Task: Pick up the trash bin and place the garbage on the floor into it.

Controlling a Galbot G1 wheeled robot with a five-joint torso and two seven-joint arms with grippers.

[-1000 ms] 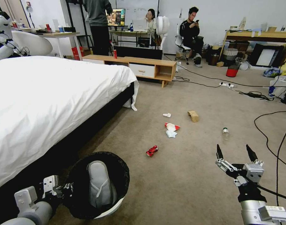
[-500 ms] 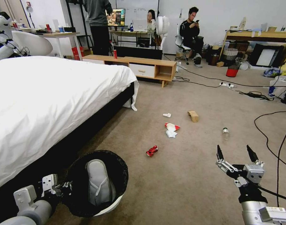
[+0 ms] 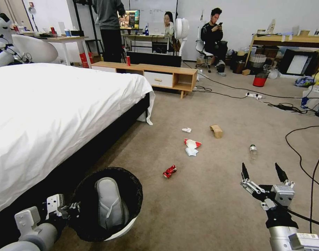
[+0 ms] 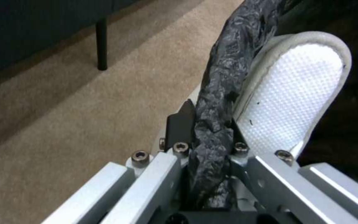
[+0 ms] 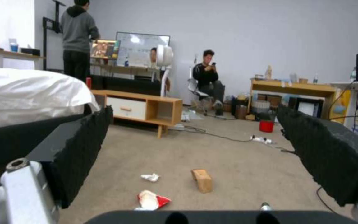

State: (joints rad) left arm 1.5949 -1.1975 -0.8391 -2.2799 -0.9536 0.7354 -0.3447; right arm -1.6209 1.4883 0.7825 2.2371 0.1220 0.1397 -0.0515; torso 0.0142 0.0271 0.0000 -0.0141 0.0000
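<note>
The trash bin, white with a black bag over its rim, hangs at my lower left with a white slipper inside. My left gripper is shut on the bin's rim, which passes between its fingers. My right gripper stands open above the floor at lower right. Ahead on the carpet lies the garbage: a crushed red can, a red-and-white wrapper, two tissues, a brown paper bag and a small bottle.
A white-sheeted bed runs along my left. A low wooden cabinet with an upright red can stands behind it. Black cables cross the carpet on the right, and a red-bottomed mesh bin stands far back.
The whole picture has shifted a little, so the camera has moved. Both grippers keep their places before me, the left one holding the bin throughout.
</note>
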